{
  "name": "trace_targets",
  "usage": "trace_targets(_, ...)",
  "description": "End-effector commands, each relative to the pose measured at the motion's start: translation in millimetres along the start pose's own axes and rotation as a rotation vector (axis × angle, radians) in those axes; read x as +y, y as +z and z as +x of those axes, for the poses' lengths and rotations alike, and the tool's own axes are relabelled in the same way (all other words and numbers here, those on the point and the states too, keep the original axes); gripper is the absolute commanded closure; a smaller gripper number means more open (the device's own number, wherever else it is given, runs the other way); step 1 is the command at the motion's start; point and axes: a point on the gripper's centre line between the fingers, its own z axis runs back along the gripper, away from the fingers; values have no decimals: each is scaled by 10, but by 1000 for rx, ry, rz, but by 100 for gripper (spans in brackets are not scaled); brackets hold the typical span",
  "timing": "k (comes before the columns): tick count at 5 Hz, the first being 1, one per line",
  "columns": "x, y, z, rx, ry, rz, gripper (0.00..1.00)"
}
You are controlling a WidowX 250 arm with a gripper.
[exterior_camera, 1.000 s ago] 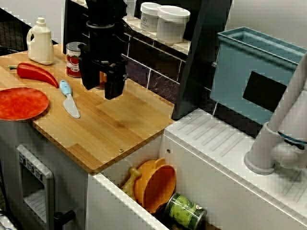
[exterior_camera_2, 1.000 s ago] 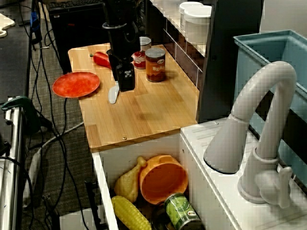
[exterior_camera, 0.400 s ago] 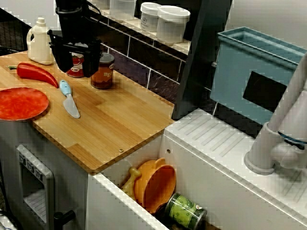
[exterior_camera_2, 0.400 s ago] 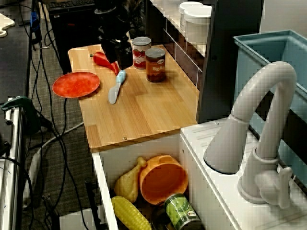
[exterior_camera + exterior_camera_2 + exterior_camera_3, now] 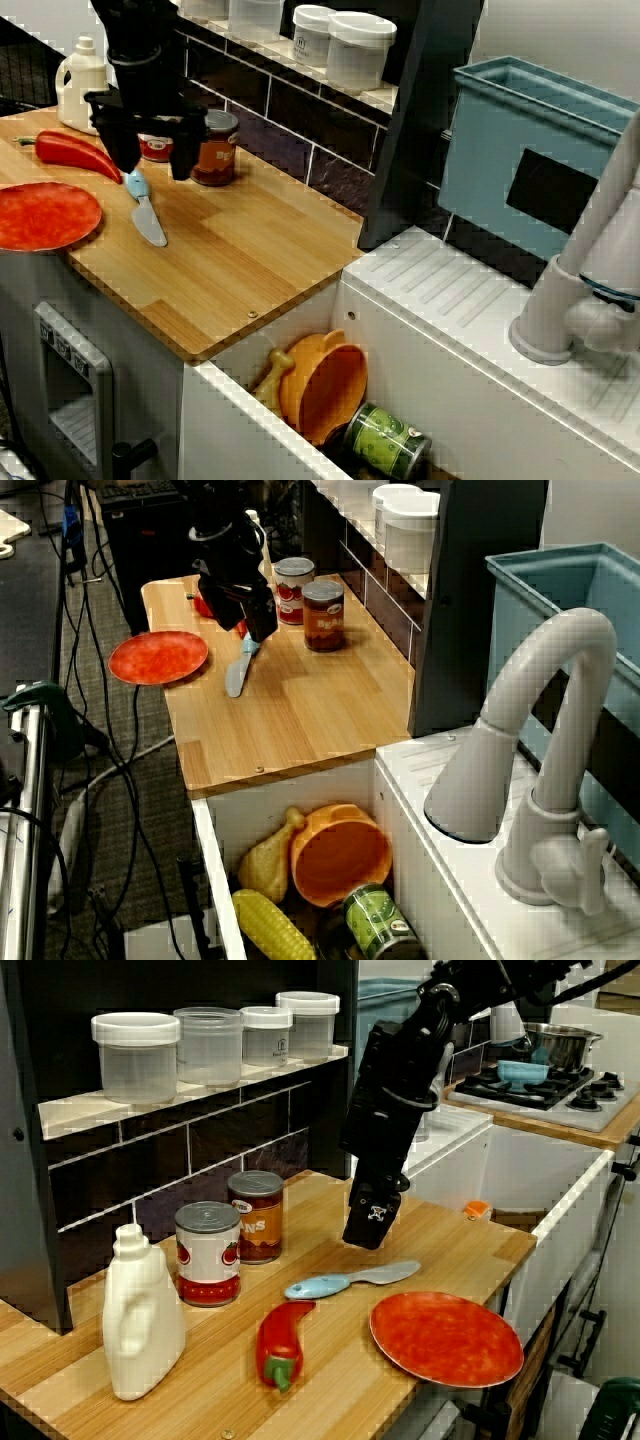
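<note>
The jaws hang spread, gripping nothing, just above the handle end of the knife (image 5: 350, 1280). The knife lies flat on the wooden table (image 5: 452, 1238). A red pepper (image 5: 279, 1341) lies just beside the knife's blue handle, and a red plate (image 5: 445, 1338) sits close by its blade. Behind the knife, toward the tiled wall, stand a brown-labelled can (image 5: 255, 1217) and a red-and-white can (image 5: 208, 1253).

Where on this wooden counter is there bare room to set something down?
The wooden counter is bare from the knife to the sink edge. The end away from the sink is crowded: plate, pepper, cans, bottle, with the gripper above the knife handle.
</note>
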Motion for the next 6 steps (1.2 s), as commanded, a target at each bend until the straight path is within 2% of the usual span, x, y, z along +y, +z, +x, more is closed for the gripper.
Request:
trace_targets(1,-57,67,104,-103,14,23,0)
trace_targets(2,-66,85,110,-87,-24,34,0)
trace_targets(3,-15,123,173,-54,-43,39,0)
trace_targets(4,143,150,248,-72,5,38,0)
trace_targets(6,218,57,268,-201,53,104,0)
